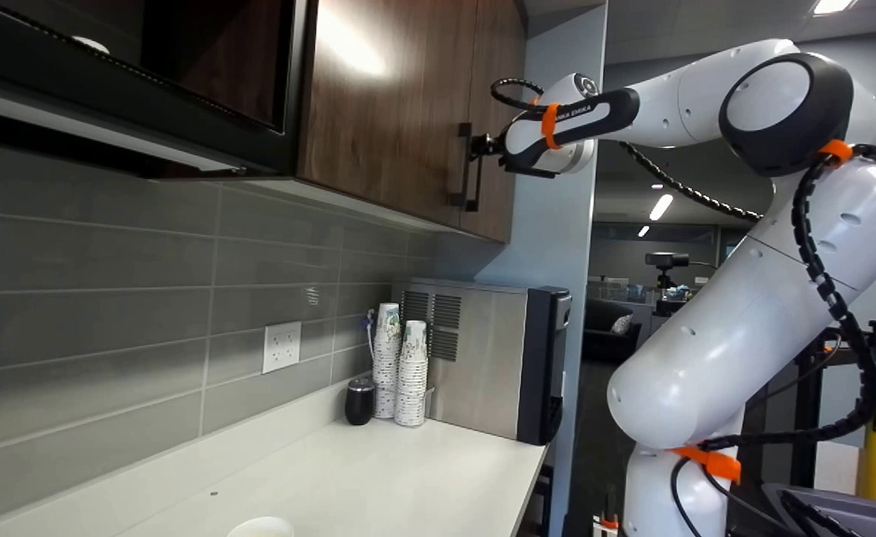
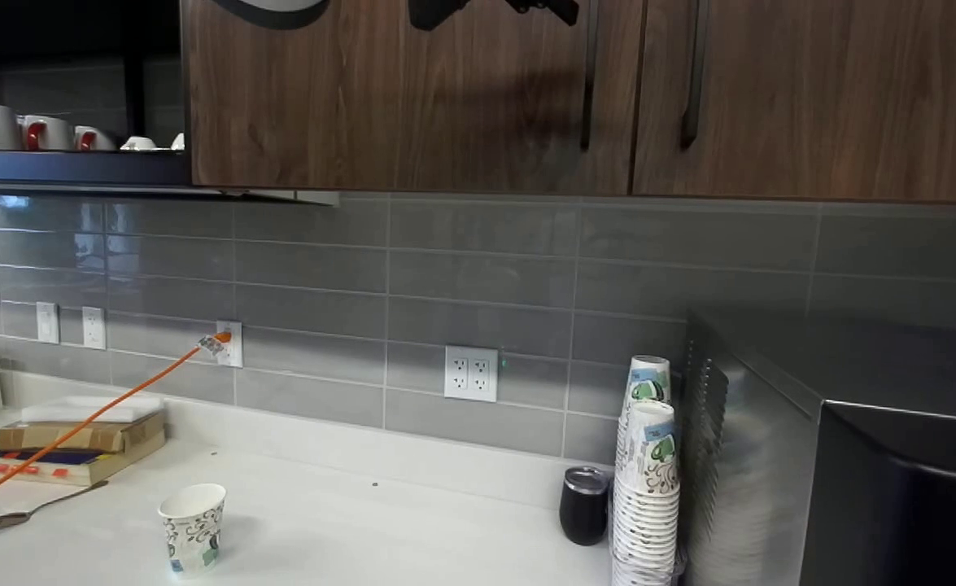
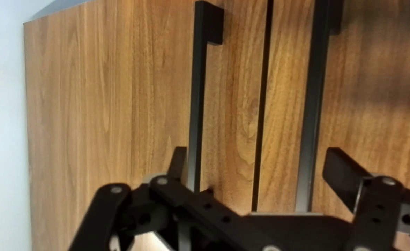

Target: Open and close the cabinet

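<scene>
At 12 o'clock in an exterior view: one cabinet [image 1: 393,119], two doors [image 3: 96,122] both closed, two handles [image 3: 198,104]. One gripper [image 3: 257,156], jaws wide apart, both handles showing between them in the wrist view; can't tell if anything touches. On the counter [image 2: 380,545], seen in an exterior view: one loose cup [image 2: 193,529] at 8 o'clock, one tumbler [image 2: 584,509] and two cup stacks [image 2: 647,513] at 5.

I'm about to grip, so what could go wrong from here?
The open gripper appears to straddle both handles; closing might catch both and pull both cabinet doors. One finger sits close beside a handle, so sideways motion could scrape it. The arm is in front of the doors; an opening door may bump it.
</scene>
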`<state>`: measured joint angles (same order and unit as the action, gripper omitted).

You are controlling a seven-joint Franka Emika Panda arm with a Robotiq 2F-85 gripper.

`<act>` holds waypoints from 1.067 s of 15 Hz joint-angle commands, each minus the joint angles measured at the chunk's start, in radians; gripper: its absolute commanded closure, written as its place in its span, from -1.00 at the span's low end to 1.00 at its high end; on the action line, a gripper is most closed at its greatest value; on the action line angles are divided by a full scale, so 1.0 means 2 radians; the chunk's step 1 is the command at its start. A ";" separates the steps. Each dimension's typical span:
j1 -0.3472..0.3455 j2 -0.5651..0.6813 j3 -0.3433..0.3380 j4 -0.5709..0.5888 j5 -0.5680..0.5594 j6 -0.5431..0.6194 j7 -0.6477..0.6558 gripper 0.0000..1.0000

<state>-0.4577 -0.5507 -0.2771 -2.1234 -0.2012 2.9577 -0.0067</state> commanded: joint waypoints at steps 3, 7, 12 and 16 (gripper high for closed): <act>-0.004 0.044 0.003 0.030 0.031 0.014 0.027 -1.00; 0.009 0.036 0.006 0.028 0.042 0.000 0.020 -1.00; -0.006 0.049 0.023 0.035 0.037 0.007 0.035 -1.00; -0.028 0.074 0.031 0.055 0.033 0.009 0.061 -1.00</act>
<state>-0.4726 -0.4646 -0.2341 -2.0807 -0.1340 2.9778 0.0663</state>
